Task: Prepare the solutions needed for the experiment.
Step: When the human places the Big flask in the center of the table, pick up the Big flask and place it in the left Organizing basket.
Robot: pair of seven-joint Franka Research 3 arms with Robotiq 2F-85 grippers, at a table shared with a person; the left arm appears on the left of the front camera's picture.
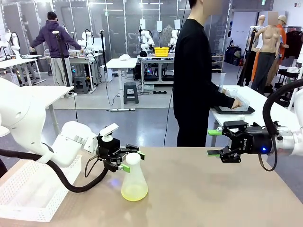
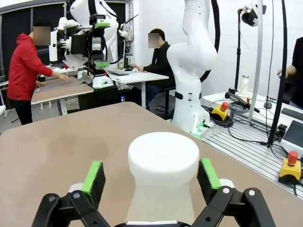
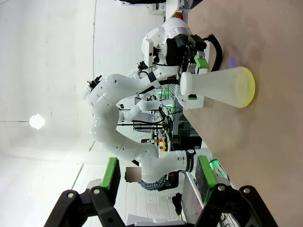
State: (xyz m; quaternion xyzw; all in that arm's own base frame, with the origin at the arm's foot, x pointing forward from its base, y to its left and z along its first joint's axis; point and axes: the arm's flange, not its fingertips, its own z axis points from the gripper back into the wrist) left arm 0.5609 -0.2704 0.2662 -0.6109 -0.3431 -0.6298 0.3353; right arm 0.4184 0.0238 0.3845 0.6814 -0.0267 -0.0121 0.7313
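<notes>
Left gripper [image 1: 127,159]: jaws wide apart, straddling the neck of the conical flask [image 1: 134,178], green pads [image 2: 94,177] on either side of the white neck, not pressing it as far as we can tell from the left wrist view, where gaps show on both sides. So nothing grasped yet; we read this as lined up at the neck because that's the narrow part the fingers can close round.

The flask stands upright on the tan table [image 1: 213,198], left of centre, with the solutions [image 1: 134,192] as a shallow yellow-green layer at its base. Upright keeps the liquid in; we'd judge any lift needs to stay level.

Right gripper [image 1: 214,143]: held in the air above the table's right side, well apart from the flask, jaws parted and empty, pointing toward the flask. Probably parked clear to leave the left arm room.

White perforated tray [image 1: 28,198] sits at the near left corner.

Farther off, a person [image 1: 194,80] in black stands beyond the table, hand [image 1: 235,103] on a clear container on the side table's dark tray.
</notes>
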